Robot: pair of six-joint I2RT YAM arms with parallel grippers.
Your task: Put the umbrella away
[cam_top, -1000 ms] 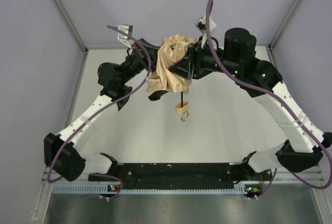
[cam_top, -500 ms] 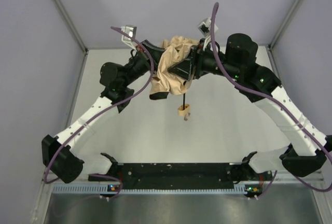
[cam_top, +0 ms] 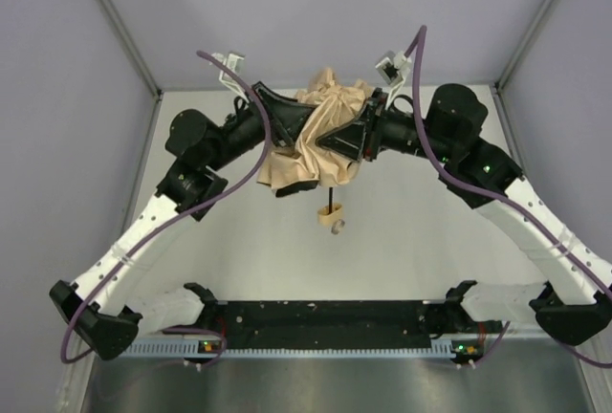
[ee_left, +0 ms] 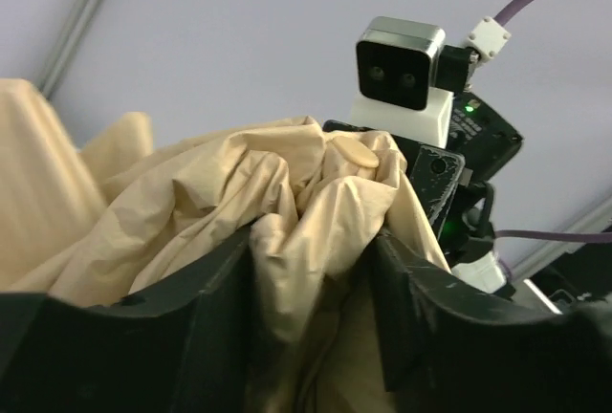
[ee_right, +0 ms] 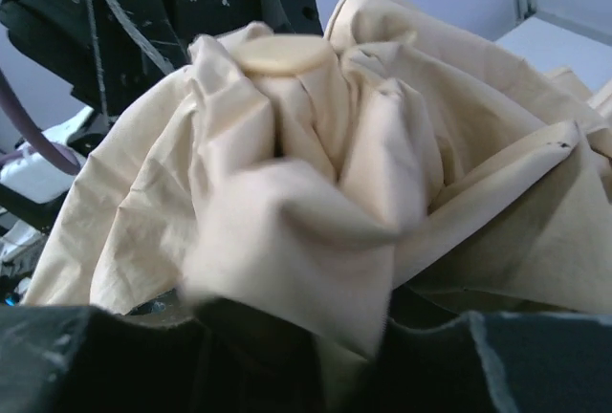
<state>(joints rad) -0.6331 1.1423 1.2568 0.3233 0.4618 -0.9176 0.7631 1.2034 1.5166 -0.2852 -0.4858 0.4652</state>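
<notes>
The umbrella is a crumpled beige bundle held up above the table between both arms. Its thin black shaft hangs down to the small tan handle with its loop strap. My left gripper reaches in from the left. In the left wrist view its jaws stand apart, open, with a fold of canopy loose between them. My right gripper comes in from the right. In the right wrist view it is shut on a bunch of the fabric, below the round top cap.
The white table lies under the hanging handle. A black mounting bar runs along the near edge between the arm bases. Grey walls close in the back and both sides. The right arm's wrist camera sits just beyond the canopy.
The left jaws have opened from a tight grip on the fabric. The right jaws have closed on the canopy. Both arms drew back a little and the umbrella sank slightly.
</notes>
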